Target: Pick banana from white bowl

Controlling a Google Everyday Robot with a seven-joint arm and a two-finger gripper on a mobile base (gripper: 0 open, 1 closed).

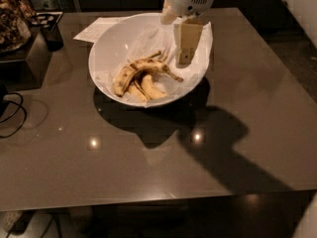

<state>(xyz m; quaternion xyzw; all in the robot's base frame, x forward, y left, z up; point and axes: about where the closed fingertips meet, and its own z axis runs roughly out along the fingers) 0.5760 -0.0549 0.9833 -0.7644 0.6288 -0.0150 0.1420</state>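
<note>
Gripper (186, 53) hangs over the white bowl's (101, 53) right side, aperture cannot be told; the streaked banana (143, 66) lies just left atop paler bananas (148, 87), so descent should centre on its arch.

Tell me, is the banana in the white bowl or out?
In: the banana lies inside the white bowl beside shorter bananas; the gripper hangs over the bowl's far side.

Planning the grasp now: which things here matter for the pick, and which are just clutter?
Job: streaked arched banana; white bowl holding it; gripper, above the bowl's right side.
Lying about: shorter pale bananas; paper sheet behind bowl; dark cup, cables at left.
</note>
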